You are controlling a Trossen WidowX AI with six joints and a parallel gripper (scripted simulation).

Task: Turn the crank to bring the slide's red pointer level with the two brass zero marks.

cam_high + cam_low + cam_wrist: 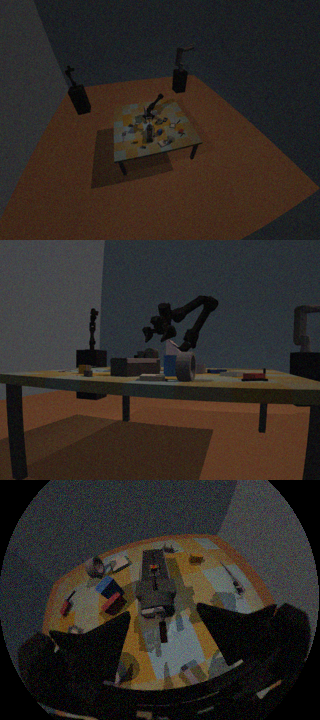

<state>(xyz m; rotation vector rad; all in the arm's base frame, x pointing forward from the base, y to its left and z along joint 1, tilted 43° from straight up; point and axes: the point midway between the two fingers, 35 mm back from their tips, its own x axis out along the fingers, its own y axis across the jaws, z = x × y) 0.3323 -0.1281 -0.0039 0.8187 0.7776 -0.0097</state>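
Observation:
The machine is a long dark grey housing on the table, with a wider, taller part at the end nearer the arm. A small orange-red pointer shows in its top slot in the wrist view. The brass zero marks cannot be made out in the dim, grainy picture, so I cannot tell if the pointer is level with them. A dark upright handle stands out at the machine's near end. My gripper is wide open and empty, raised above and back from the handle, not touching it.
A blue block and a red block stand beside the machine. A grey ring and a pale flat block lie further along that side. A yellow block lies on the other side.

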